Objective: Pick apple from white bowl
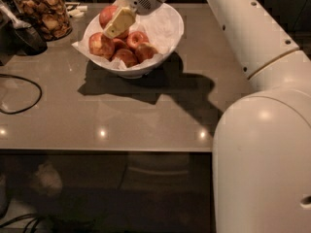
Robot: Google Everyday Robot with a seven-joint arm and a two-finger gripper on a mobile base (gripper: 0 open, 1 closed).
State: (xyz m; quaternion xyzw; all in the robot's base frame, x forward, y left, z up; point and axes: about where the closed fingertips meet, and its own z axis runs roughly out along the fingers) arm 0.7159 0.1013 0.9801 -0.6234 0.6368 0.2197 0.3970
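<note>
The white bowl (167,45), lined with crinkled white paper, stands at the back of the grey table and holds several apples. My gripper (116,19) reaches in from above at the bowl's left side. Its cream-coloured finger (119,22) lies across the front of a deep-red apple (107,14); the other finger is hidden behind the apple. The gripper is shut on this apple and holds it at the bowl's upper left, slightly above the others. A paler apple with a yellowish blotch (99,45) lies below it in the bowl.
A glass jar of brown snacks (46,11) stands left of the bowl, with a dark scoop-like object (24,35) in front of it. A black cable (19,93) loops at the table's left. My white arm (262,81) fills the right side. The table's front edge (107,149) runs across the middle.
</note>
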